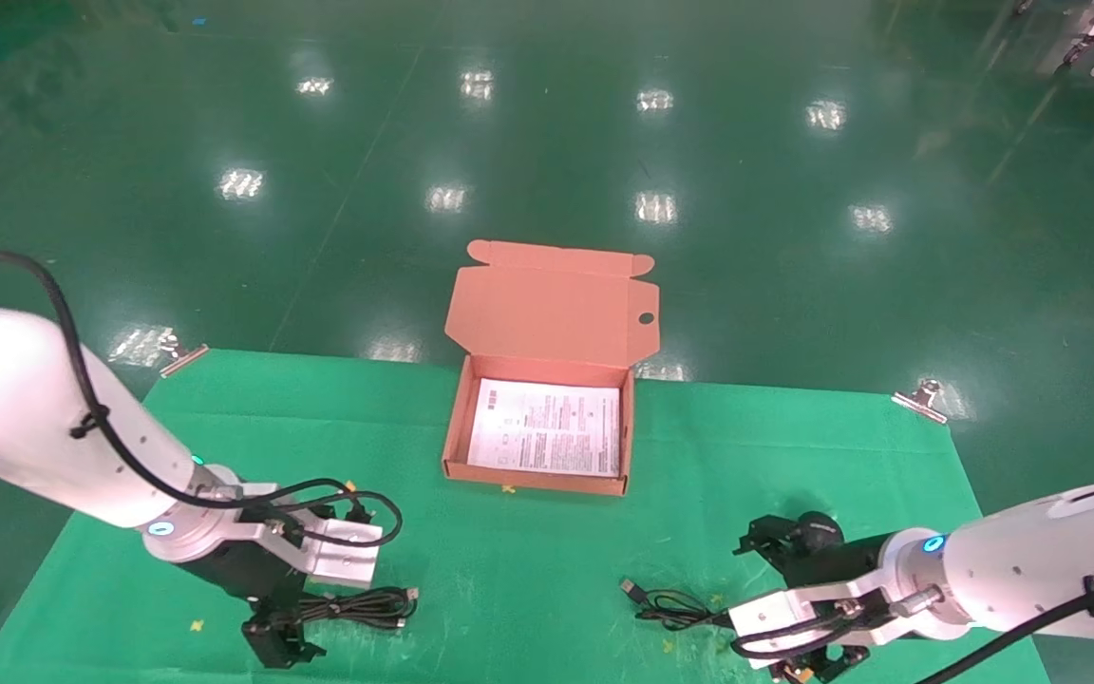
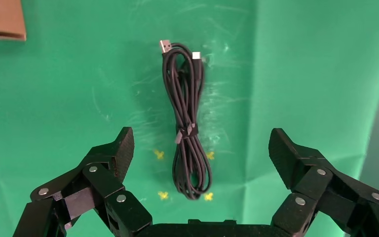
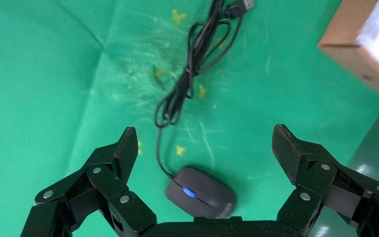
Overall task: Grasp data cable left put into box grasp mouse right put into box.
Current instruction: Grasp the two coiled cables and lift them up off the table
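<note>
Pincers on both my arms are lowered over the green mat (image 1: 528, 570), one at each near corner. My left gripper (image 2: 201, 143) reaches forward and down from my left side with its fingers (image 2: 121, 148) spread wide and holding nothing; the data cable (image 2: 187, 128) lies directly between and below the two fingers, a long tied bundle with its USB plugs at the end farthest from my palm. No finger touches it.

My right gripper (image 3: 205, 143) is posed likewise from my right side, jaws fully apart and empty. The mouse (image 3: 201, 191) sits under the palm end of the gap, blue light showing, and its cord (image 3: 192, 74) runs to my left in loose loops to a USB plug.

The box (image 1: 457, 418) stands ahead of both grippers, between them and well apart from each, lid (image 1: 556, 304) open and upright. A white printed leaflet (image 1: 547, 427) lines its floor; the print is too small to read.
</note>
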Robot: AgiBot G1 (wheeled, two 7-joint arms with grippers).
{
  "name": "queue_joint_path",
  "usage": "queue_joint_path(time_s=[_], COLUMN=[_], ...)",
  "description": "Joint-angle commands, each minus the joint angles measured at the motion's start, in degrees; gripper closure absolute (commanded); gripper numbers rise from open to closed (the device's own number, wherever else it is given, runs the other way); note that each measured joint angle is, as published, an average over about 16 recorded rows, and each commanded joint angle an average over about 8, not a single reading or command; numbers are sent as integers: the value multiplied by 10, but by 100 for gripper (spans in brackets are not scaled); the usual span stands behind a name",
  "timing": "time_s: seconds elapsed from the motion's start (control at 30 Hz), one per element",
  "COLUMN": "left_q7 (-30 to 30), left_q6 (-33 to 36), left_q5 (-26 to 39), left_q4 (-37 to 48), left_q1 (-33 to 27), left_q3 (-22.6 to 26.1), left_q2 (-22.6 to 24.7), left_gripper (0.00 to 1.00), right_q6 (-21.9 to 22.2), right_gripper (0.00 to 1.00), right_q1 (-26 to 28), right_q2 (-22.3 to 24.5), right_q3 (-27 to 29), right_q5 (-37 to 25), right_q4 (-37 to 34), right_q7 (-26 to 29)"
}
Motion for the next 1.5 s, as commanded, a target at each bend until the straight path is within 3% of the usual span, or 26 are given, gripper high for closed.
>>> queue_joint_path(time_s=[0.03,0.33,0.8,0.83,1.07,1.1,1.5], left_q7=[2,27,82,87,109,110,108], left_q6=[-15,-67,-124,-126,-130,-130,-129], left_q5=[3,-4,-23,-25,-37,-38,-38], left_q4=[19,120,256,263,296,298,295], left_q1=[7,33,46,46,44,44,43], left_q3=[0,-7,-22,-23,-31,-31,-31], left_q2=[5,34,76,78,83,82,82], left_gripper=[0,0,0,4,92,100,100], right_q6=[5,29,79,84,105,106,105], right_gripper=[0,0,2,12,98,100,100], right_q1=[-7,-5,-3,-3,-4,-4,-4], right_q2=[-4,-53,-110,-113,-124,-124,-123], right_q3=[0,6,4,4,3,3,3], right_q5=[-10,-8,-3,-4,-7,-7,-6], right_q4=[-4,-106,-238,-244,-272,-274,-271], right_q7=[23,65,29,26,9,8,10])
